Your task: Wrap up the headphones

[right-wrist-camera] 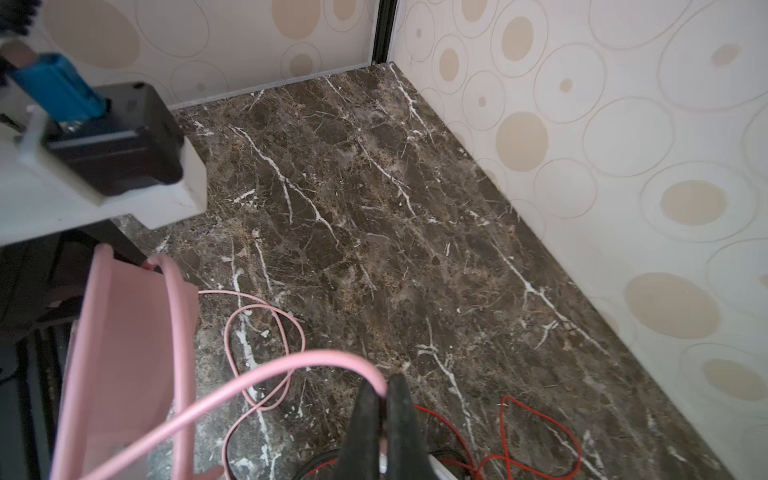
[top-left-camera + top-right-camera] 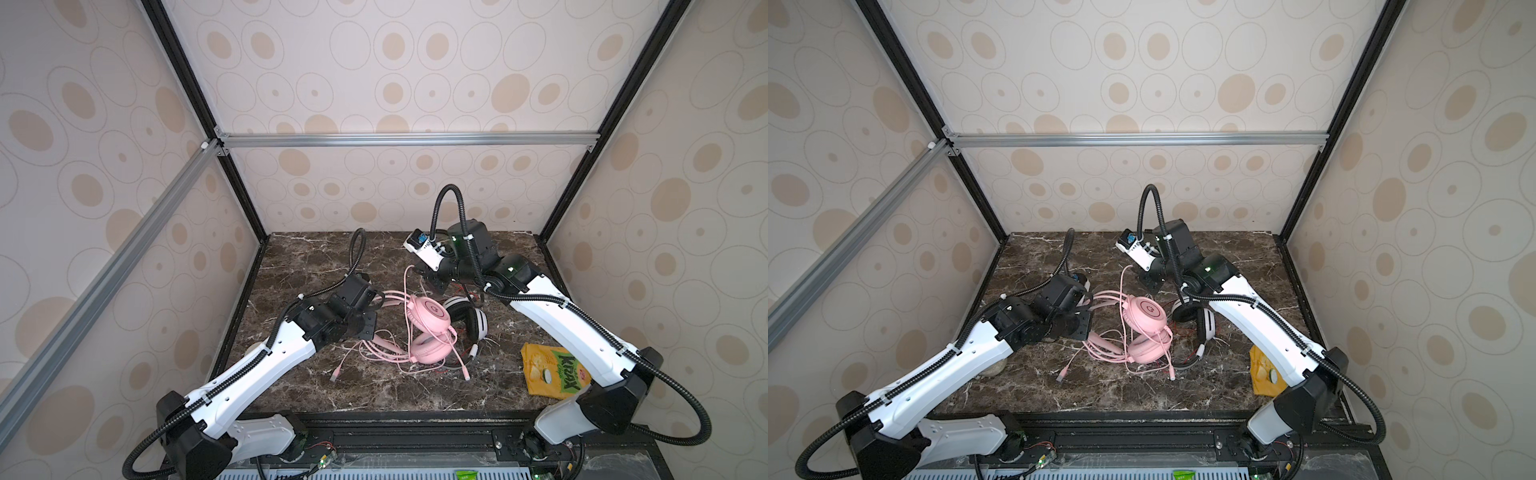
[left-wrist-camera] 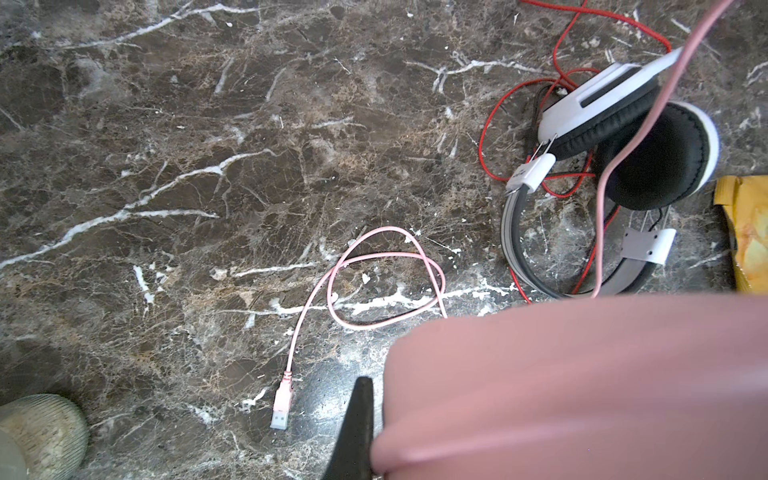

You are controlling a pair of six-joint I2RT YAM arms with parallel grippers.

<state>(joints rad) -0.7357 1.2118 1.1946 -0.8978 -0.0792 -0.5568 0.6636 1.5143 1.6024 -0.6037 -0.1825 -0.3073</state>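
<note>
Left fingers (image 3: 357, 428): clamped on the pink headset's (image 2: 428, 318) band.
Right fingers (image 1: 401, 419): pinched shut on the pink cable (image 1: 332, 355), held above the counter (image 2: 316, 257).
Done: little, I judge. The pink cable lies in loose loops, with its plug (image 3: 281, 405) free.
To do: the white headset (image 2: 469, 320) beside it is untouched, its red cable (image 3: 481, 143) sprawled.
</note>
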